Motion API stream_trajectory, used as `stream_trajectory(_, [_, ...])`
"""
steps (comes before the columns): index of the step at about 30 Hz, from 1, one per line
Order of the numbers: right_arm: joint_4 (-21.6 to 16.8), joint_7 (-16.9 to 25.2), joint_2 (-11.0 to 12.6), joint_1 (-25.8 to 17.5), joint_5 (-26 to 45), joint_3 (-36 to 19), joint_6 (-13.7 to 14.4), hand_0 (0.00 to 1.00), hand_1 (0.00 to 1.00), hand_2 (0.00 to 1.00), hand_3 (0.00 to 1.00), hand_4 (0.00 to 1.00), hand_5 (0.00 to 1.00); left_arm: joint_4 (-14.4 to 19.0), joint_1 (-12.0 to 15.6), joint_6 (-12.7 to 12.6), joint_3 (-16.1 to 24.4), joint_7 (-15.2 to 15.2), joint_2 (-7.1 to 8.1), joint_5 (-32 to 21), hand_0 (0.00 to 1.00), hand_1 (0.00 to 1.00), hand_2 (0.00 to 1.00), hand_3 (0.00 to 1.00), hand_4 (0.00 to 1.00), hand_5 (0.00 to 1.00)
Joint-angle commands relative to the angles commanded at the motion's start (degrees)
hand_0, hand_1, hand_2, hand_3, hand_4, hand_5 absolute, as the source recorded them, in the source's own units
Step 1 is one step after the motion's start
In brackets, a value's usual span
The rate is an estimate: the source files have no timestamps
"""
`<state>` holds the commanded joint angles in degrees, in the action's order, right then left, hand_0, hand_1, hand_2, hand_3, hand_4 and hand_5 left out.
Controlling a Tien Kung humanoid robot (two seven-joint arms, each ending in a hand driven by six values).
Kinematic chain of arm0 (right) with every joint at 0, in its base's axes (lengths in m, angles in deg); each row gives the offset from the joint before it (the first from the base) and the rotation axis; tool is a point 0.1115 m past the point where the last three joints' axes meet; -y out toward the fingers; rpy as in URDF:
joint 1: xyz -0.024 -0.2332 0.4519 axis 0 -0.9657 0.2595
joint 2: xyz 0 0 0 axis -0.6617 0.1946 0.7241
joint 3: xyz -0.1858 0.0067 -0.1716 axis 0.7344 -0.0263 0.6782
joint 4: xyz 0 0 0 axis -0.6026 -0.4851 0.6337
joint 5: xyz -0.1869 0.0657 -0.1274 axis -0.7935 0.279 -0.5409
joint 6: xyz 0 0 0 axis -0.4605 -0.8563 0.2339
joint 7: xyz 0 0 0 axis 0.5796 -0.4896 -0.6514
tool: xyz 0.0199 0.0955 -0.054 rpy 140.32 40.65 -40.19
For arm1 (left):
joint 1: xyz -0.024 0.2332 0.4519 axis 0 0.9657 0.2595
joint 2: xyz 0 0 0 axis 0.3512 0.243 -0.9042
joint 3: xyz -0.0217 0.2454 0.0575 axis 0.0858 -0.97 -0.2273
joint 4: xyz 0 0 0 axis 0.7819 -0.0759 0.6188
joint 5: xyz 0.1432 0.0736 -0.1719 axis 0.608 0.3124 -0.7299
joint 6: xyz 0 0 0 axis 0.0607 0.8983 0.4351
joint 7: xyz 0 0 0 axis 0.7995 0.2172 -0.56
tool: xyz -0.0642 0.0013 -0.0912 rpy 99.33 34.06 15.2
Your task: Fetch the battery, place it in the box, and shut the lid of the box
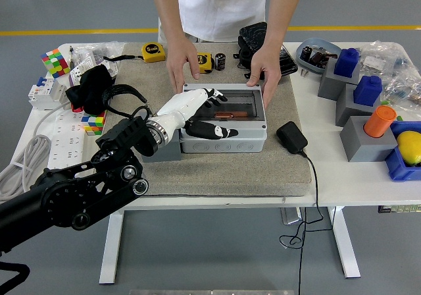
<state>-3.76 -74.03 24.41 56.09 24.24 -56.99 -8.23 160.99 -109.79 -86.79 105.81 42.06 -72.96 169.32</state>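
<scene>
person's hands (263, 68) flanking box (223, 120), left hand (194, 110) over lid, mat front free

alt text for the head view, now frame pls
The robot's left hand rests open on the closed clear lid of a grey box on a mat, while a person's hands hold the box's far corners.

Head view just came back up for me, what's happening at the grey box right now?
The robot's left hand lies on top of the grey box on the mat, fingers spread across the clear lid, which is down over the box. Something orange shows through the lid. A person at the far side steadies the box with both hands, one at each back corner. The right arm is out of view.
</scene>
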Motion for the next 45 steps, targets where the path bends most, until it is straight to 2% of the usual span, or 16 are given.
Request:
stream_trajectory(6, [0.04,0.02,-0.1,0.05,0.12,0.03,-0.04,0.643,0.692,0.722,0.766,0.998,0.662,1.78,2.25,-2.32,5.01,-2.77,-0.07,-1.72,0.62,0.729,0.712,0.78,0.998,0.518])
stream_trajectory(9, [0.14,0.04,-0.12,0.03,0.46,0.27,-0.06,0.643,0.691,0.723,0.766,0.998,0.663,2.01,4.04,-4.2,8.19,-5.2,-0.23,-4.57,0.626,0.735,0.716,0.781,0.998,0.513])
stream_trajectory(14, [0.47,-0.04,-0.16,-0.02,1.11,0.9,-0.15,0.643,0.691,0.722,0.766,0.998,0.662,2.57,8.29,-7.72,14.81,-10.5,-0.47,-12.15,0.631,0.734,0.711,0.772,0.998,0.506])
stream_trajectory(23, [0.8,-0.2,-0.03,-0.03,1.72,1.15,-0.22,0.643,0.691,0.723,0.766,0.998,0.662,4.42,15.36,-10.04,24.51,-18.67,-0.88,-26.36,0.634,0.728,0.701,0.766,0.995,0.497])
stream_trajectory(28, [0.81,-0.23,0.13,0.14,1.62,0.8,-0.21,0.643,0.692,0.723,0.766,0.998,0.662,5.14,17.99,-9.7,27.5,-21.78,-0.98,-31.1,0.655,0.723,0.693,0.759,0.996,0.496])
stream_trajectory(34, [0.84,-0.29,0.1,0.3,1.57,0.75,-0.23,0.642,0.692,0.722,0.766,0.998,0.662,5.63,19.64,-8.56,29.71,-24.95,-0.67,-35.25,0.657,0.718,0.685,0.755,0.998,0.498])
stream_trajectory(40, [0.8,-0.35,-0.07,1.76,1.98,1.99,-0.35,0.642,0.692,0.723,0.766,0.998,0.661,5.71,19.59,-8.03,31.68,-26.08,-0.19,-36.81,0.669,0.714,0.681,0.751,0.995,0.493])
stream_trajectory(45, [0.73,-0.52,0.61,2.04,2.21,3.27,-0.32,0.642,0.692,0.723,0.766,0.998,0.661,5.63,19.5,-7.67,31.43,-25.68,0.67,-36.71,0.668,0.712,0.683,0.75,0.992,0.481])
